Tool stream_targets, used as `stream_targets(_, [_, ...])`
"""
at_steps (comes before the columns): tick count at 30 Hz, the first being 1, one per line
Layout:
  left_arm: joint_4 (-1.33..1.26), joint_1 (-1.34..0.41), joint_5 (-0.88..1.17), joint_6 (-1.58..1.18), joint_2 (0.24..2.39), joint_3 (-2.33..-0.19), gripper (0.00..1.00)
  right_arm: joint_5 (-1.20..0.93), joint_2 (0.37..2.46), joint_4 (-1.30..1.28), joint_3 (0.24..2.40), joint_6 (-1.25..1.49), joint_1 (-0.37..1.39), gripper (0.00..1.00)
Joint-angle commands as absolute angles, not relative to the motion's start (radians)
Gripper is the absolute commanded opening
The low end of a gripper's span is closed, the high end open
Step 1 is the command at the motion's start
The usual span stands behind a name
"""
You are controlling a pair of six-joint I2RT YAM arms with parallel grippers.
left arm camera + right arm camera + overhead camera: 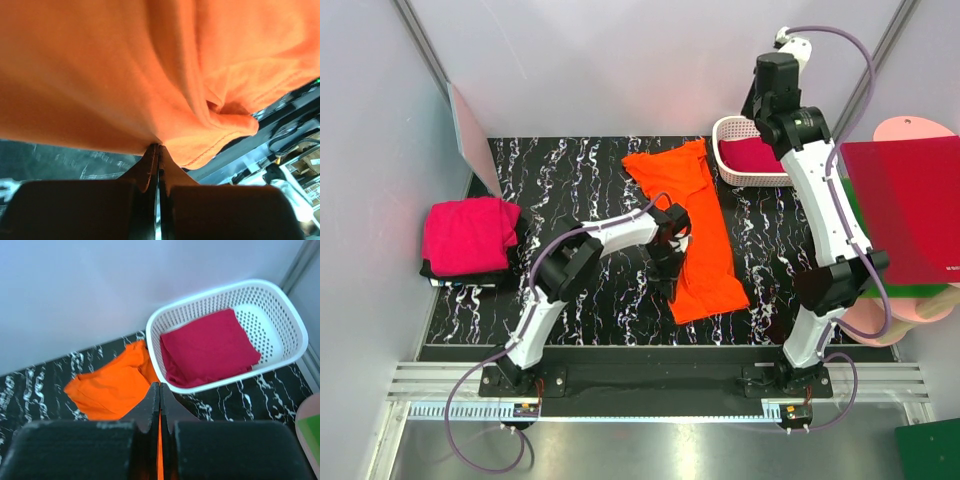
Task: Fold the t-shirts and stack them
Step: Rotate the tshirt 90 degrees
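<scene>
The orange t-shirt point(695, 230) lies stretched out lengthwise on the black marbled table point(580, 170). My left gripper point(670, 238) is at its left edge, shut on a fold of the orange cloth point(125, 75), which bunches right at the fingertips point(159, 146). My right gripper point(755, 100) is raised at the back over the basket, shut and empty point(160, 385); below it are the orange t-shirt's top end point(112, 387) and a folded crimson t-shirt point(207, 347). A folded magenta t-shirt stack point(470, 235) sits at the table's left.
The white perforated basket point(730, 125) holding the crimson shirt stands at the back right. Red point(905, 205) and green plastic sheets and pale pink boards point(910, 130) lie off the right edge. Another board point(475, 135) leans on the left wall.
</scene>
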State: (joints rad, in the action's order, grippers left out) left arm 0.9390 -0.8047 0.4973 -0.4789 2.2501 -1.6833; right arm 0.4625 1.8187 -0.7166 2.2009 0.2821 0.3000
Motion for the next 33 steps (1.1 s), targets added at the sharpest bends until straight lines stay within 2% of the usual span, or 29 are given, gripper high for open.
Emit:
stream_targets(1, [1.091,-0.792,0.212,-0.431,2.249,-1.522,0.00,0.460,1.750,-0.738,2.108,0.282,0.304,0.00])
stream_targets(7, [1.048,-0.727,0.176,-0.451,2.077,-1.283,0.00,0.364,1.665,-0.742,1.930,0.317,0.304,0.00])
stream_targets(10, [1.011,-0.730,0.192,-0.414,1.997,-1.252,0.00,0.287,1.628,-0.778,1.853,0.347,0.305,0.00])
stream_targets(11, [1.000,-0.732,0.186,-0.407,1.970,-1.255,0.05,0.270,1.617,-0.799,1.814,0.354,0.307,0.00])
stream_targets(12, [1.000,-0.736,0.178,-0.391,1.907,-1.261,0.13,0.255,1.602,-0.804,1.786,0.362,0.311,0.00])
stream_targets(13, [1.002,-0.736,0.157,-0.390,1.872,-1.285,0.28,0.223,1.565,-0.807,1.755,0.376,0.313,0.02])
stream_targets(14, [1.000,-0.736,0.146,-0.394,1.803,-1.298,0.62,0.203,1.539,-0.808,1.687,0.383,0.313,0.04])
stream_targets(15, [1.000,-0.736,0.124,-0.406,1.766,-1.310,0.79,0.174,1.517,-0.807,1.651,0.385,0.313,0.07])
stream_targets(16, [1.000,-0.736,0.112,-0.417,1.732,-1.331,0.92,0.110,1.472,-0.805,1.616,0.394,0.313,0.26])
stream_targets(17, [0.999,-0.736,0.103,-0.439,1.670,-1.341,0.99,0.080,1.447,-0.805,1.544,0.405,0.314,0.52])
stream_targets(18, [0.997,-0.736,0.080,-0.451,1.640,-1.347,0.99,0.051,1.419,-0.801,1.505,0.419,0.314,0.64])
stream_targets(19, [0.996,-0.736,0.066,-0.466,1.614,-1.344,0.99,-0.024,1.372,-0.799,1.465,0.449,0.314,0.71])
stream_targets(20, [0.997,-0.735,0.052,-0.495,1.568,-1.341,0.99,-0.064,1.350,-0.795,1.386,0.466,0.314,0.84])
stream_targets(21, [0.997,-0.736,0.017,-0.514,1.548,-1.321,0.99,-0.112,1.332,-0.795,1.347,0.480,0.316,0.87])
stream_targets(24, [1.009,-0.729,-0.067,-0.603,1.479,-1.266,0.99,-0.326,1.293,-0.814,1.226,0.532,0.360,0.88])
stream_targets(29, [1.020,-0.663,-0.132,-0.716,1.419,-1.194,0.99,-0.399,1.344,-0.864,1.135,0.584,0.624,0.82])
stream_targets(32, [1.034,-0.591,-0.134,-0.703,1.428,-1.172,0.99,-0.436,1.382,-0.812,1.088,0.633,0.724,0.76])
stream_targets(33, [1.040,-0.568,-0.126,-0.701,1.430,-1.163,0.99,-0.451,1.416,-0.807,1.086,0.644,0.747,0.69])
